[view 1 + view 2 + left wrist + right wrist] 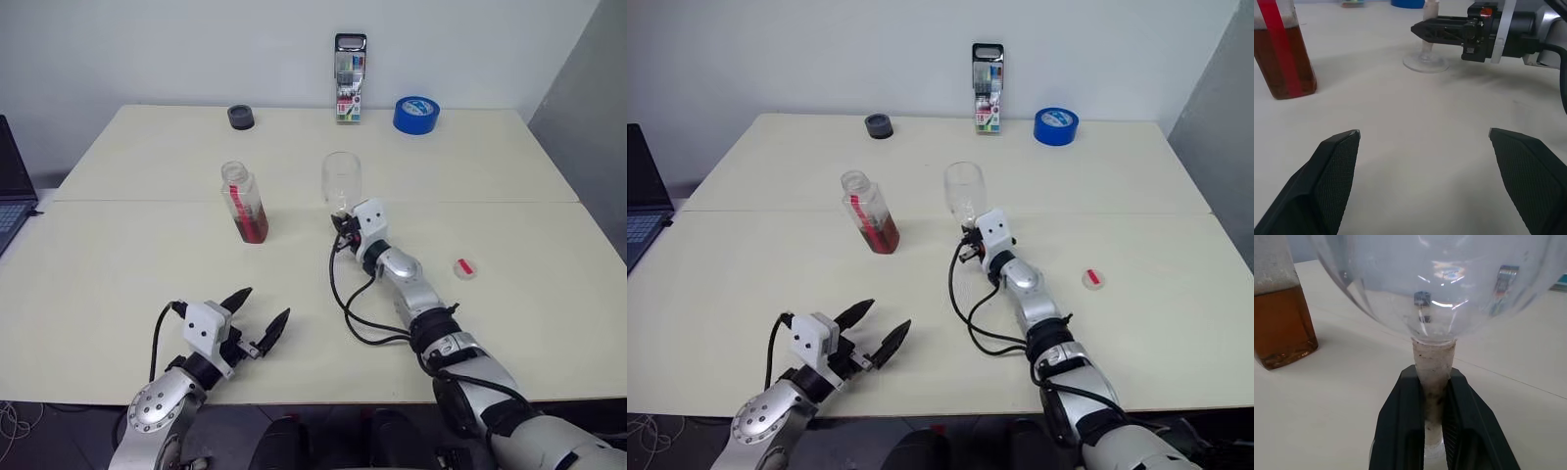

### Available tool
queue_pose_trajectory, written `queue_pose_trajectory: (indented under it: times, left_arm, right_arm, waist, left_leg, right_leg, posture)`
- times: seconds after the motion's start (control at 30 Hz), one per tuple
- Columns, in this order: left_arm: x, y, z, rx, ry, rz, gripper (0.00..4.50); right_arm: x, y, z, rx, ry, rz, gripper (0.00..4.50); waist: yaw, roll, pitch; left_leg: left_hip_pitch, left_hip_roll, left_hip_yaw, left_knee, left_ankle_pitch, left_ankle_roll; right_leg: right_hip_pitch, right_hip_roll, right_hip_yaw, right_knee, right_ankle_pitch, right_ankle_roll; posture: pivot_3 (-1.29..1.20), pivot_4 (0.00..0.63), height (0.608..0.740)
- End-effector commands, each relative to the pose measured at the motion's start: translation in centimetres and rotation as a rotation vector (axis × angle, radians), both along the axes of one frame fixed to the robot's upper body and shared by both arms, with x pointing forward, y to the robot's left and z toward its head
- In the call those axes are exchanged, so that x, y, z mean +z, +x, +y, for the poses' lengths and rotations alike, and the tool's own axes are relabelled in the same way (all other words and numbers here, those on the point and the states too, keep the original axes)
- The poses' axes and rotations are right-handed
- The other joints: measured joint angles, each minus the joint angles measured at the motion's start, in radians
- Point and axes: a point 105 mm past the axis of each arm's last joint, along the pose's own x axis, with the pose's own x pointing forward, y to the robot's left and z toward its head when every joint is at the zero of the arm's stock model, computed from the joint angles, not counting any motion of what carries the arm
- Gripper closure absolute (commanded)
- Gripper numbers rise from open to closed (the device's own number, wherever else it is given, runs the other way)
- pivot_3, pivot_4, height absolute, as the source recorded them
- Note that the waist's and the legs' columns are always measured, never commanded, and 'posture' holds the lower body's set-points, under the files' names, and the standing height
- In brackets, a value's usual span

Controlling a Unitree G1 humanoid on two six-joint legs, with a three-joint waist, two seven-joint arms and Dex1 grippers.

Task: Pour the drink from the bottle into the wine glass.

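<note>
Right now your right gripper (pixel 1434 431) is clamped on the stem of the wine glass (pixel 342 180), which stands upright near the table's (pixel 118 284) middle, its bowl empty. The bottle (pixel 245 202) stands uncapped and upright just to the glass's left, well apart from it, with the drink (pixel 1283 63) filling its lower part. Your left gripper (pixel 257 315) hangs near the table's front edge with its fingers spread wide and holding nothing. It is the nearer free hand: the bottle lies ahead of it and a touch to its left, long axis vertical. The surface between them is bare. I judge a side-on grasp at the label suits. The small red-and-white cap (pixel 465 267) lies off to the right, out of the way.
</note>
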Motion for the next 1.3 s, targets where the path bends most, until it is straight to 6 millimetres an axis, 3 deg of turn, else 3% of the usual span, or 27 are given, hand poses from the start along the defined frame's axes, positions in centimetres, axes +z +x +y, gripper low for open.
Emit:
queue_pose_trajectory:
  times: [0.03, 0.37, 0.5, 0.57, 0.67, 0.77, 0.83, 1.03, 1.3]
  left_arm:
    - [0.5, 0.2, 0.2, -0.013, -0.001, -0.038, 0.00]
    - [-1.2, 1.3, 2.5, 0.021, -0.004, -0.032, 0.00]
    - [-2.2, 2.4, 3.5, 0.056, 0.014, -0.037, 0.00]
    - [-2.2, 3.4, 4.5, 0.101, 0.022, -0.055, 0.00]
    - [-0.3, 5.1, 5.0, 0.189, -0.002, -0.104, 0.00]
    - [2.4, 6.3, 4.1, 0.248, -0.019, -0.153, 0.00]
    - [3.2, 6.7, 3.5, 0.263, -0.017, -0.164, 0.00]
    - [7.2, 8.3, 0.8, 0.278, -0.035, -0.214, 0.00]
    - [10.7, 9.5, 0.0, 0.315, -0.043, -0.250, 0.00]
  right_arm:
    - [0.3, -0.2, 0.3, 0.000, -0.011, -0.041, 3.57]
    - [0.3, -0.1, -1.3, -0.031, -0.019, -0.061, 0.09]
    - [0.3, -1.2, -3.3, -0.024, -0.073, -0.090, 0.01]
    - [1.0, -2.1, -5.2, -0.028, -0.101, -0.109, 0.01]
    - [2.9, -4.2, -8.1, -0.035, -0.127, -0.128, 0.01]
    - [4.6, -7.2, -9.6, 0.027, -0.158, -0.114, 0.01]
    - [5.3, -8.6, -9.7, 0.071, -0.163, -0.093, 0.01]
    - [9.0, -15.2, -8.5, 0.419, -0.136, 0.005, 0.01]
    - [12.0, -17.1, -7.8, 0.509, -0.122, 0.025, 0.01]
  waist:
    - [0.000, 0.000, 0.000]
    - [0.001, 0.000, 0.000]
    - [0.005, 0.000, 0.000]
    - [0.009, 0.002, -0.001]
    - [0.009, 0.002, -0.001]
    - [0.009, 0.002, -0.001]
    - [0.005, 0.002, -0.001]
    - [0.006, 0.002, -0.001]
    - [0.006, 0.000, -0.001]
  left_leg:
    - [0.000, 0.000, 0.000, 0.000, 0.000, 0.000]
    - [0.000, 0.000, 0.000, 0.000, 0.000, 0.000]
    - [0.000, 0.000, 0.000, 0.000, 0.000, 0.000]
    - [0.000, 0.000, -0.001, 0.000, 0.000, 0.000]
    - [-0.001, 0.000, -0.003, 0.001, 0.000, 0.001]
    - [-0.002, 0.000, -0.004, 0.001, 0.000, 0.001]
    - [-0.003, 0.000, -0.005, 0.001, 0.000, 0.001]
    - [-0.003, 0.000, -0.006, 0.001, 0.000, 0.001]
    - [-0.003, -0.001, -0.007, 0.001, 0.000, 0.001]
  right_leg:
    - [0.000, 0.000, 0.000, 0.000, 0.000, 0.000]
    - [0.000, 0.000, 0.000, 0.000, 0.000, 0.000]
    - [0.000, 0.000, -0.001, -0.001, 0.000, 0.000]
    - [0.001, -0.001, -0.001, -0.001, 0.000, 0.000]
    - [0.001, 0.000, -0.003, 0.000, 0.000, 0.000]
    - [0.001, 0.000, -0.004, -0.001, 0.000, 0.000]
    - [0.001, 0.000, -0.004, -0.001, 0.000, 0.000]
    - [0.002, 0.001, -0.005, -0.001, 0.000, 0.000]
    - [0.002, 0.001, -0.005, -0.001, 0.000, 0.000]
  posture:
    - [0.00, 0.150, 0.740]
    - [0.00, 0.150, 0.740]
    - [0.00, 0.150, 0.740]
    - [0.00, 0.150, 0.740]
    - [0.00, 0.150, 0.740]
    - [0.00, 0.150, 0.740]
    - [0.00, 0.150, 0.740]
    - [0.00, 0.150, 0.740]
    - [0.00, 0.150, 0.740]
